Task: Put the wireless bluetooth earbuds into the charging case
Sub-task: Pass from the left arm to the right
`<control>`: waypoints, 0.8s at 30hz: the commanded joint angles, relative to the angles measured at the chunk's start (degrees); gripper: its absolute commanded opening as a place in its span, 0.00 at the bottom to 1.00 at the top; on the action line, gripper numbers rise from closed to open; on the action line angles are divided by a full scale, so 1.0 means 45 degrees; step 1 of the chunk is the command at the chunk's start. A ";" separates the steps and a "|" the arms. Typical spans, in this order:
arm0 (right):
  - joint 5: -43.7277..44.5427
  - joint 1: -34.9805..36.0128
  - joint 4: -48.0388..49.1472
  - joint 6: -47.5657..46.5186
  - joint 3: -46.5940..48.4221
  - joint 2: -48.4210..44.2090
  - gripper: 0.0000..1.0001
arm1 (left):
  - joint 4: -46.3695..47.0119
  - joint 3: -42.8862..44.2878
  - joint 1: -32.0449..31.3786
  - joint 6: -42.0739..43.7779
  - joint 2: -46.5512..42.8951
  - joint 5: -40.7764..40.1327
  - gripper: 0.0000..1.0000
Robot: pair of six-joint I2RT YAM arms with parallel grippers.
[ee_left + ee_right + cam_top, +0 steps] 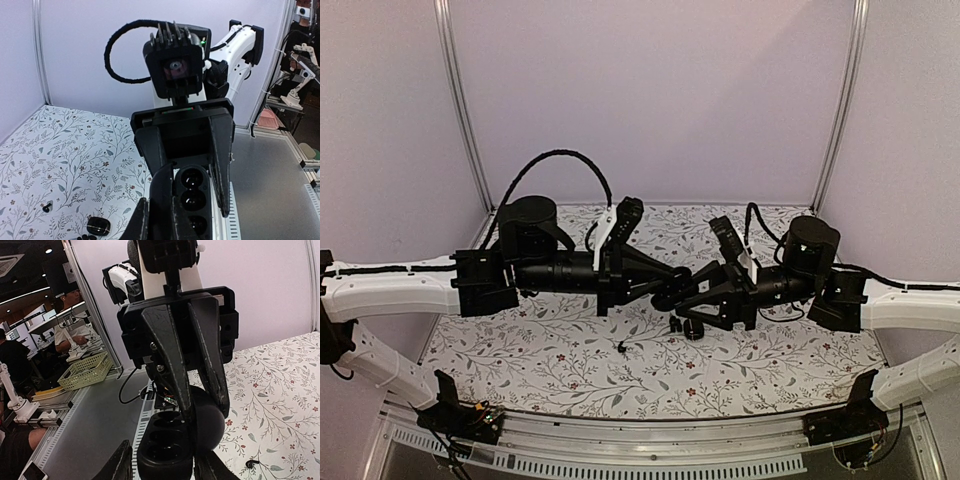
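Right up against the right wrist lens, at the bottom of the frame, the right gripper (165,450) has its two fingers set apart, one on each side of the charging case (162,437). I cannot tell whether either finger touches it.

That case is open, its dark round wells facing up and its domed lid tipped to the right. The left gripper (202,405) reaches down from the top of the same frame. Its fingers are drawn in narrow and pinched on the case at the lid side, so the case hangs in the air above the table (520,350). From where I stand I cannot tell whether any well has an earbud in it; they are too dark.

In the overhead view both arms meet at the centre of the frame. Below and to the left of that meeting point a loose earbud (622,347) lies alone on the flowered cloth. A small black pebble-shaped case (692,328) sits near it, up and to the right.
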 commanded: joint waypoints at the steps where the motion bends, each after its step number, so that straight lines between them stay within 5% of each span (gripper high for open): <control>1: -0.0183 -0.0041 0.0071 0.0048 -0.0119 0.0009 0.42 | 0.0254 -0.0024 -0.0139 0.0179 -0.0193 0.0091 0.00; 15: -0.0258 -0.0172 0.0113 0.0080 -0.0158 0.0009 0.21 | 0.0160 0.0033 -0.0158 0.0299 -0.0057 0.0008 0.00; 24: -0.0239 -0.0197 -0.0125 -0.0504 -0.0304 -0.0349 0.18 | 0.0363 -0.0229 0.0072 -0.0169 -0.0553 -0.0368 0.39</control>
